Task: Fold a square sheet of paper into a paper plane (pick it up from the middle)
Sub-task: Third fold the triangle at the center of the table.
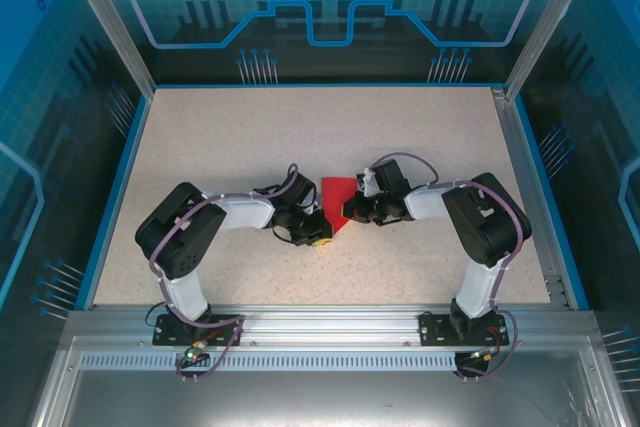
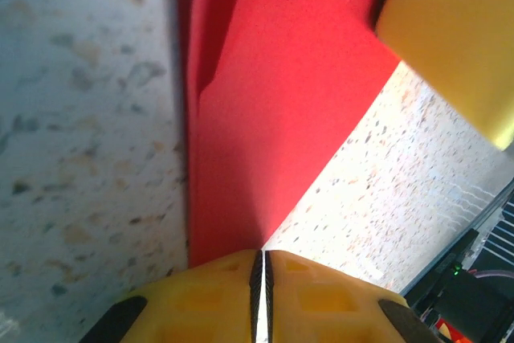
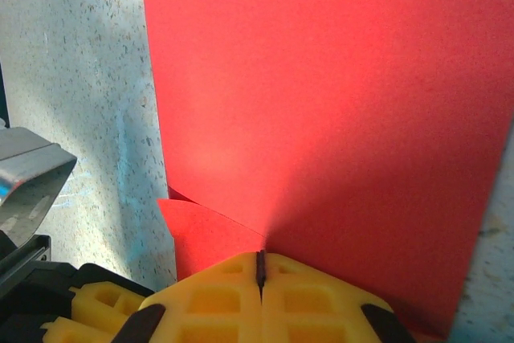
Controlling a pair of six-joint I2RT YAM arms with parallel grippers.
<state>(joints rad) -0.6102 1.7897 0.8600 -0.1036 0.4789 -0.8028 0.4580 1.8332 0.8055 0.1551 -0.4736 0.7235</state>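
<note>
As the square sheet of paper [image 1: 337,191] lies between the arms, it is pinched by the closed right gripper [image 3: 259,261].

The left arm [image 1: 185,237] and right arm [image 1: 490,222] have black joint housings and white link shells. Lilac cables [image 1: 405,155] loop along them — apparently down to black base plates [image 1: 190,327]. The left pincer [image 2: 259,256] and right pincer [image 3: 259,256] have yellow fingers [image 3: 217,303] moulded with square pockets.
</note>
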